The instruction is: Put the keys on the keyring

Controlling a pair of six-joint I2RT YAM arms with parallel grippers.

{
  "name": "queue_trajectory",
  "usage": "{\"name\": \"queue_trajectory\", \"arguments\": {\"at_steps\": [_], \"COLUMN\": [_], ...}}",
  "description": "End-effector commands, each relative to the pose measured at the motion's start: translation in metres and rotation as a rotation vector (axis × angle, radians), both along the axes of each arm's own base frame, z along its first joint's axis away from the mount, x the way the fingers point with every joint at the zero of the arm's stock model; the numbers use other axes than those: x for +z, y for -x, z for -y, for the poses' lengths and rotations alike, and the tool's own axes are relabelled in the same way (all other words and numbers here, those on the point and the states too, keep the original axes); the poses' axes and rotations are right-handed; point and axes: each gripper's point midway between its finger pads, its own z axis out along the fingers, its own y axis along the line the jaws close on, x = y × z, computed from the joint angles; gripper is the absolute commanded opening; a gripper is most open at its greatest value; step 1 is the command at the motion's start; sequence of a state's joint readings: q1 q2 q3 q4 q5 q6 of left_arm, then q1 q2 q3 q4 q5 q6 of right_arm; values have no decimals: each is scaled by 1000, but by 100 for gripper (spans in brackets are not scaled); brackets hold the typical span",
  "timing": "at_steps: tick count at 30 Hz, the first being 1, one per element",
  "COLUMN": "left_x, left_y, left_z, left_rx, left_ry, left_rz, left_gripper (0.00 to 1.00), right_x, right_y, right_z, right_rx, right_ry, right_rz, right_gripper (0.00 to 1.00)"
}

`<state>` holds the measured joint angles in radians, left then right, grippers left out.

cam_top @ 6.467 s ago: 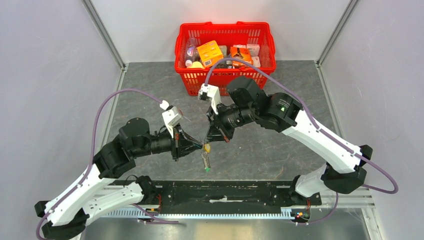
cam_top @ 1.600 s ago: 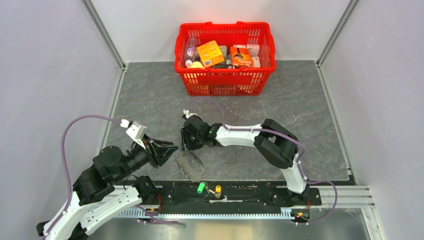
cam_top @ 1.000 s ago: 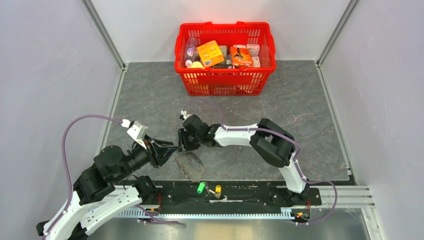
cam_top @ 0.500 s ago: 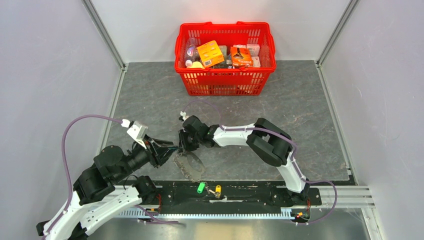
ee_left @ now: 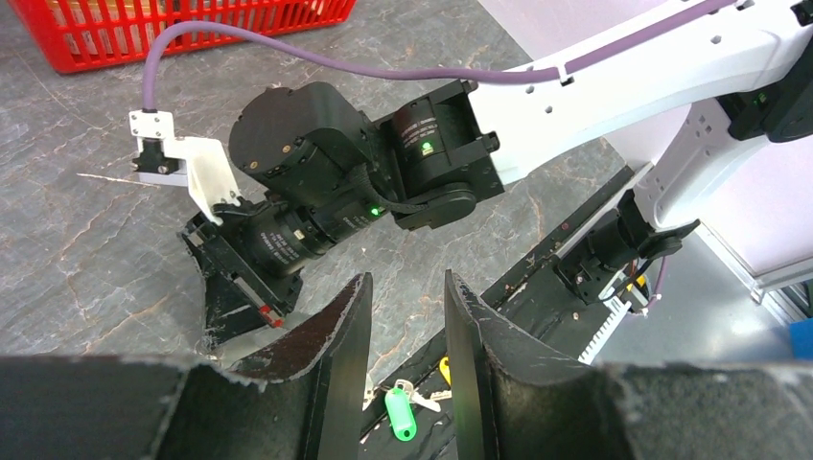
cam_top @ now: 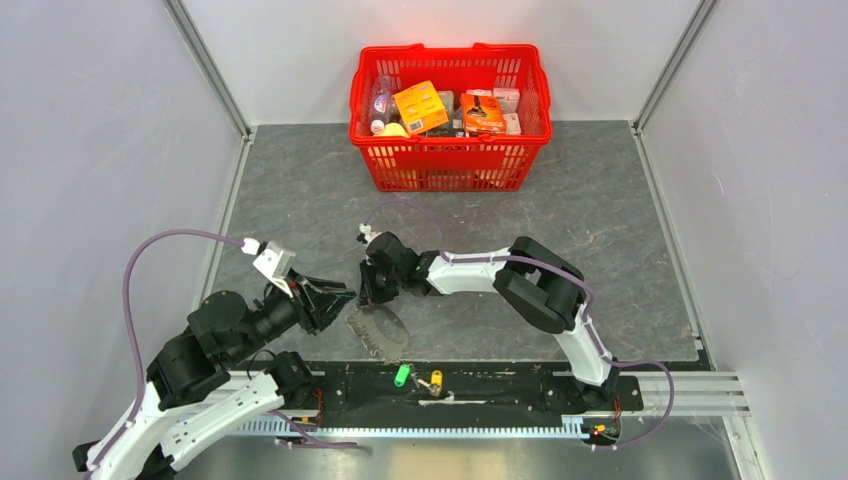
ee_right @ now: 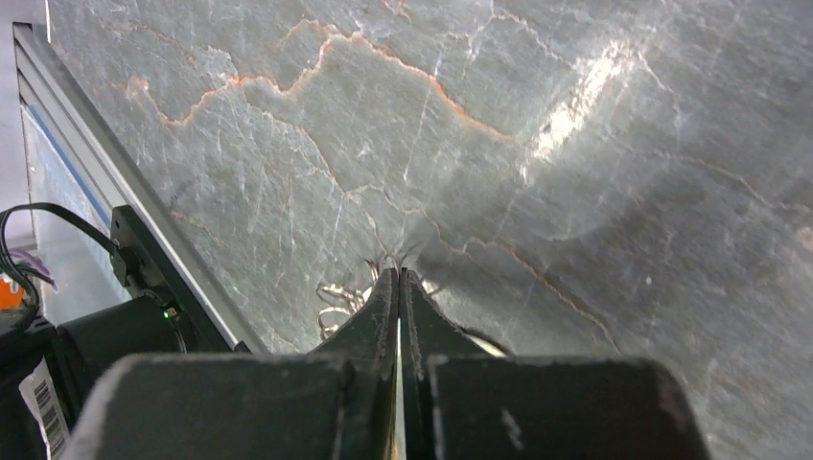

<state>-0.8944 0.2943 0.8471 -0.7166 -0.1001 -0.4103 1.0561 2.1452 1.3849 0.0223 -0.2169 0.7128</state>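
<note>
The keyring (cam_top: pixel 378 330), a thin grey wire loop, lies on the grey table near its front edge. My right gripper (cam_top: pixel 368 298) points down at the ring's far end. In the right wrist view my right gripper (ee_right: pixel 398 273) is shut, with wire arching out at the tips and the keyring's coils (ee_right: pixel 337 295) just left of them. My left gripper (cam_top: pixel 345 295) hovers close by on the left, open and empty. Between the fingers of my left gripper (ee_left: pixel 407 278) I see the green key (ee_left: pixel 401 414) and the yellow key (ee_left: pixel 444 369). Both the green key (cam_top: pixel 401 375) and the yellow key (cam_top: pixel 436 378) lie on the black rail.
A red basket (cam_top: pixel 450 165) full of packets stands at the back of the table. The black base rail (cam_top: pixel 500 385) runs along the near edge. Grey walls close in both sides. The right arm's elbow (cam_top: pixel 545 290) is high over the table.
My right gripper has come down to the far end of the keyring and it has moved left. The left gripper has moved left and opened, and the keys and the ring have come down.
</note>
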Motion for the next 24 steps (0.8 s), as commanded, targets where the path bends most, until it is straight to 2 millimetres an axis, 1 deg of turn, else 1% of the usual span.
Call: {"name": "queue_trajectory", "arguments": {"at_steps": [1,5,7,8,9,10,11,12,13,14,15,16,20,22,24], "left_x": [11,22,26,29,31,32,35,37,40,42,47,51,64,70,76], "left_y": [3,9,12,13,14,15,16,16,20,21,23,25,29,31,32], "left_z": [1,3,5,7,8,10,11,12,16,17,18,19,22,22,24], "left_rx": [-17,-40,-57,-66,-74,-83,-90,-91,-121,-129,-140,-150,-180,-189,-200], "left_ry": [25,69,95,108,121,132,145,157,173,186,204,220,263,280,299], "left_rz": [16,18,18,17,17,16,18,20,22,23,28,35,53,66,79], "left_gripper": [41,41,41,41,41,41,41,41,40,41,41,41,41,41,42], "right_x": [53,87,110,116,128,134,146,151,162,178,186,200,240,262,273], "right_y": [-6,-4,-1,1,2,4,5,6,8,9,11,14,26,33,42], "right_z": [3,20,31,37,43,50,57,66,74,82,91,99,128,138,150], "right_rx": [21,17,13,12,9,8,5,1,-5,-9,-10,-12,-9,-8,-2], "right_ry": [-83,-119,-147,-153,-170,-174,-188,-190,-204,-227,-236,-257,-302,-344,-359], "right_rz": [123,194,237,255,283,301,332,358,388,426,457,486,569,600,607], "right_gripper": [0,0,0,0,0,0,0,0,0,0,0,0,0,0,0]}}
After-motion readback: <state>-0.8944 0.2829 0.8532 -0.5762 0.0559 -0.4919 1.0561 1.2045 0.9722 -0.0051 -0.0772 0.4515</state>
